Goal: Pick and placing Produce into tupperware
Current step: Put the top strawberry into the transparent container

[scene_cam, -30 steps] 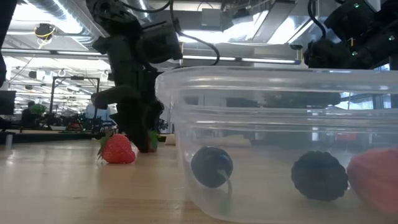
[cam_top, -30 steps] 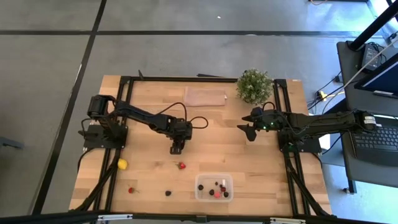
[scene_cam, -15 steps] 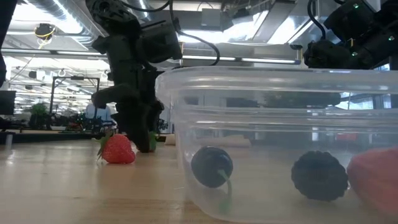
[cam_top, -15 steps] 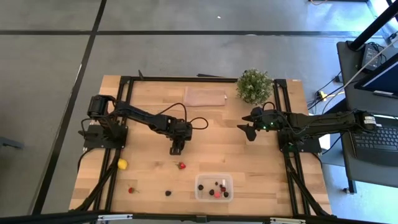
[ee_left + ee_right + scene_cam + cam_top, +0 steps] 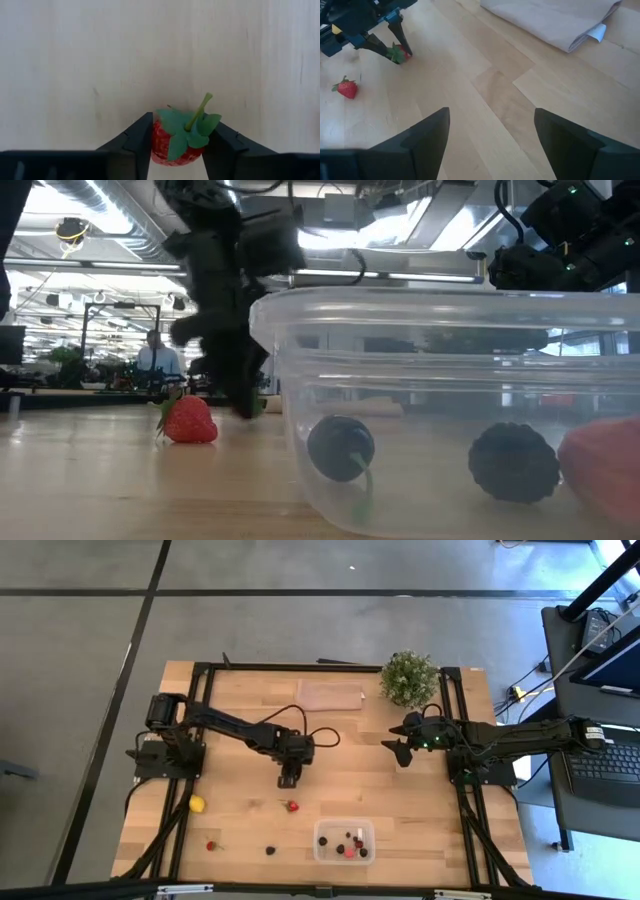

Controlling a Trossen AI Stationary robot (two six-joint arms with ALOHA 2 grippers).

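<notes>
Left pincer (image 5: 176,145) grips one strawberry (image 5: 177,142); right pincer (image 5: 490,135) wide; one tub (image 5: 344,839).

strawberry (image 5: 177,142): red, green-stemmed, pinched between dark fingers
tupperware (image 5: 344,840): clear tub, upright, table's 6 o'clock edge, berries inside
lemon (image 5: 197,804): yellow, 8 o'clock

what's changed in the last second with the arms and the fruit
The left end effector has closed on a strawberry and shifted slightly toward the right arm's side. The right end effector stays open and parked; the tub and loose fruit haven't moved.
</notes>
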